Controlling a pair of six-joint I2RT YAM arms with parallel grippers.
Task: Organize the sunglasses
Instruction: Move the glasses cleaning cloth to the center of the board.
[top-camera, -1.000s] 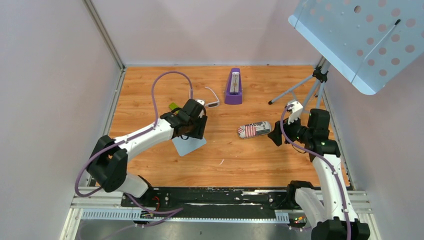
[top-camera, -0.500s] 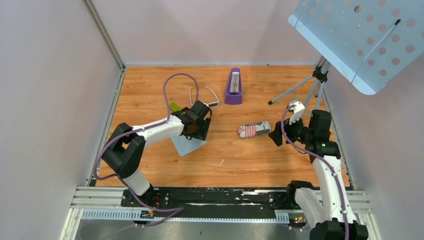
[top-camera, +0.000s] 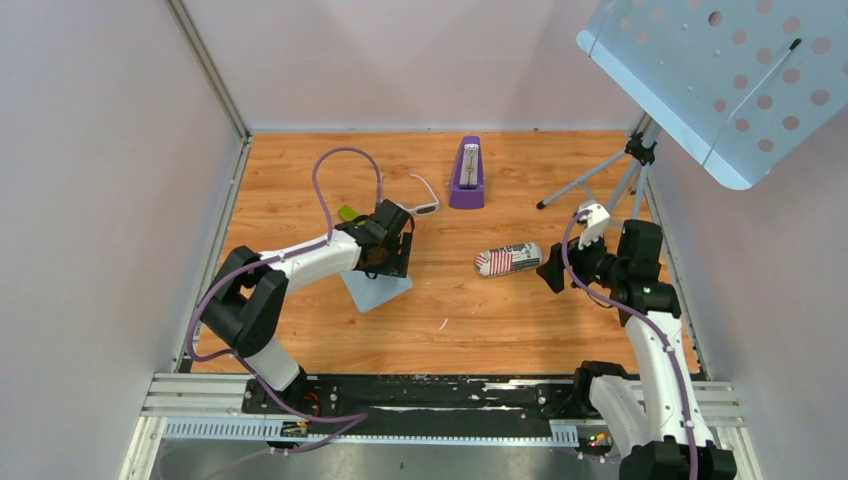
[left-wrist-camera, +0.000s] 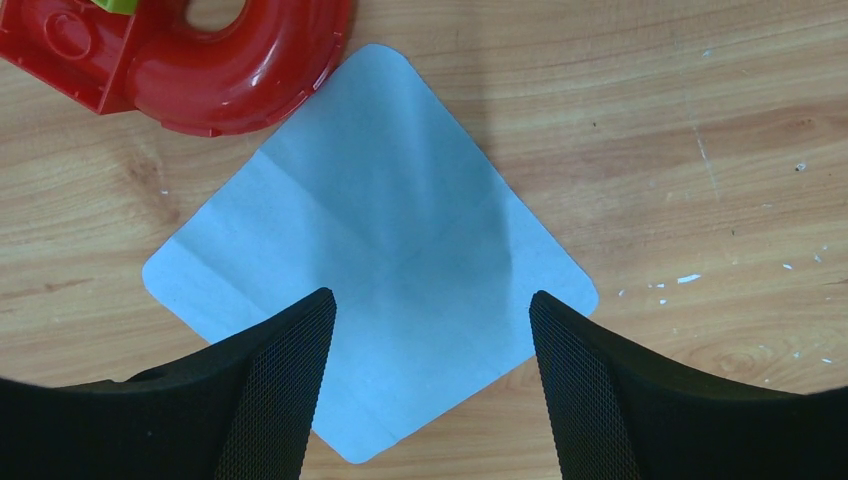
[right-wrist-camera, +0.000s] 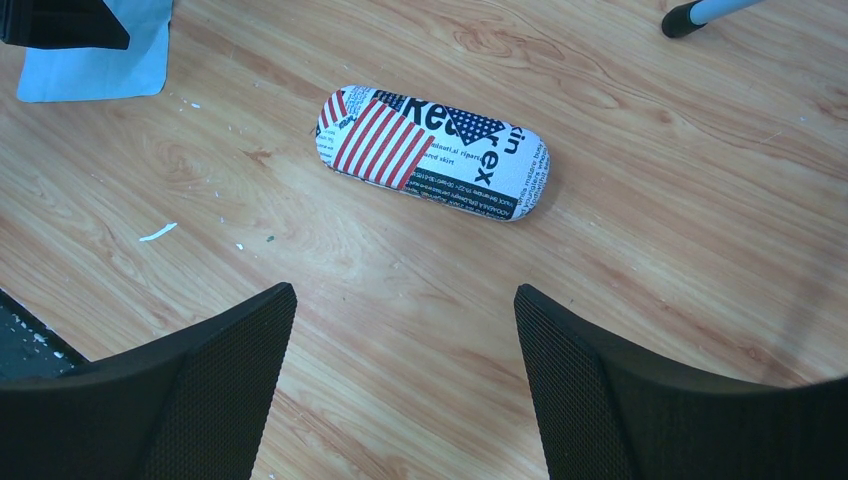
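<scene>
Nearest my bases, on the right, my right gripper (right-wrist-camera: 400, 295) hangs released with nothing between its fingers, and the patterned case (right-wrist-camera: 432, 152) is just ahead of it on the surface (top-camera: 470, 320). My left gripper (left-wrist-camera: 430, 320) is released too, spread above the blue cloth (left-wrist-camera: 380, 230). The sunglasses (top-camera: 426, 208) lie just beyond that left gripper, toward the far wall and a little to its right, well apart from my right arm. Their front runs roughly left to right and the thin arms point away from me, so I judge the left arm should reach forward for them.
</scene>
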